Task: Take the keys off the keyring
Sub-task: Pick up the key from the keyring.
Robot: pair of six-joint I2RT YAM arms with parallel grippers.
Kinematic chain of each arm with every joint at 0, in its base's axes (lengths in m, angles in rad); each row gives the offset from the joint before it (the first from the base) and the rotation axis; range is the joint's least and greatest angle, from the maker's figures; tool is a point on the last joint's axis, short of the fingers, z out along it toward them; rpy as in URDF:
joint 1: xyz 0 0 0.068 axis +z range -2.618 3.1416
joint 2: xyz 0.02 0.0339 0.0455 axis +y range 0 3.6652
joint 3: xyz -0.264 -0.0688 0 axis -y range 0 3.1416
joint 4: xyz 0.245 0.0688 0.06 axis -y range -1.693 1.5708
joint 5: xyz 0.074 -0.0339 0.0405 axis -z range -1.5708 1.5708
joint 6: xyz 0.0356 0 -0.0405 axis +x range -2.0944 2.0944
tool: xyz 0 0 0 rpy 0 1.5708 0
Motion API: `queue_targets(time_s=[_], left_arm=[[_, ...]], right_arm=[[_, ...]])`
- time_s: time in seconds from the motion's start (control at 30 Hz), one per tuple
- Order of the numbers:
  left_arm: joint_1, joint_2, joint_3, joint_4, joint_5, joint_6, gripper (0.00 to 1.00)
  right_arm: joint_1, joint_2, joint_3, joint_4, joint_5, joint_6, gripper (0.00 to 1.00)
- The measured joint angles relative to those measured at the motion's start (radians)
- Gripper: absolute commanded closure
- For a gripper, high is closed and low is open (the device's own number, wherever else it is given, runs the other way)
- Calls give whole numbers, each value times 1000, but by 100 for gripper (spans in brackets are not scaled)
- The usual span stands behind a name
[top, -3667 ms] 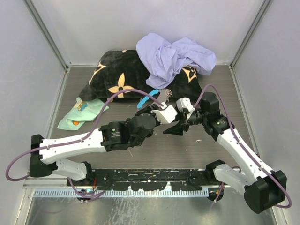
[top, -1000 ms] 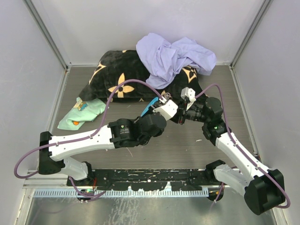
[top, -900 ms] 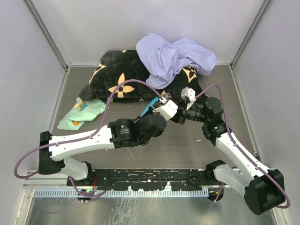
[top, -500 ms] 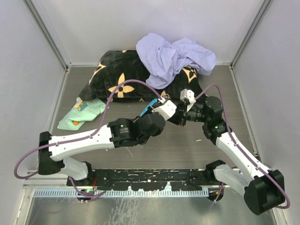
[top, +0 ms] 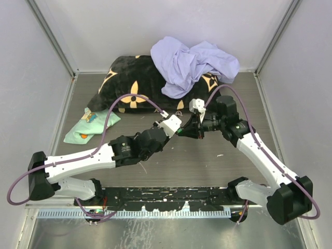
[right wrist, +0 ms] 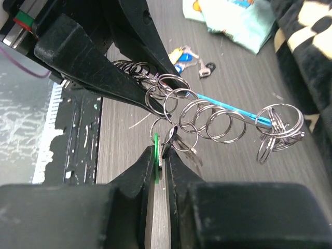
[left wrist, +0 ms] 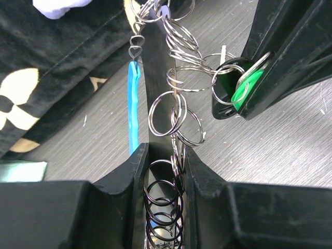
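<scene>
Grey tabletop (top: pixel 207 166) beneath: left gripper (left wrist: pixel 165 158) pinches the silver ring-chain keyring (left wrist: pixel 179 49), right gripper (right wrist: pixel 161 150) clamps its green-tagged metal key (left wrist: pixel 239 89); a skewed pull could slip that grip.

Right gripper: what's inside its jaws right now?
The right gripper pinches the green-tagged key, whose ring links into the keyring. Its fingers cover the key's metal blade.

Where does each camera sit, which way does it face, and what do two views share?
Top external: overhead, near side, looking down at the table; left arm and right arm show.
Left wrist: on the left arm, facing the black blanket; the left gripper clamps the keyring.
Right wrist: on the right arm, facing leftward; the right gripper pinches the green-tagged key.
Shared: both wrist views show keyring and that key.
</scene>
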Motion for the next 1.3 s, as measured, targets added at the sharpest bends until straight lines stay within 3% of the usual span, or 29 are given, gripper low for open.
queue_targets(time_s=[0.17,0.4,0.83,1.1,1.3], left_arm=[[28,-39,-129,116,53,-12,100],[42,-92,-315,294,112,12,100],[74,-119,-608,692,198,172,98],[92,-93,-637,803,228,184,68],[99,-107,-661,808,223,187,45]], right_arm=[[11,93,77,-177,2,-127,99],[42,203,105,-300,-21,-189,99],[88,367,109,-311,-137,-129,99],[77,408,97,-227,-214,-5,99],[59,420,0,8,-291,239,99]])
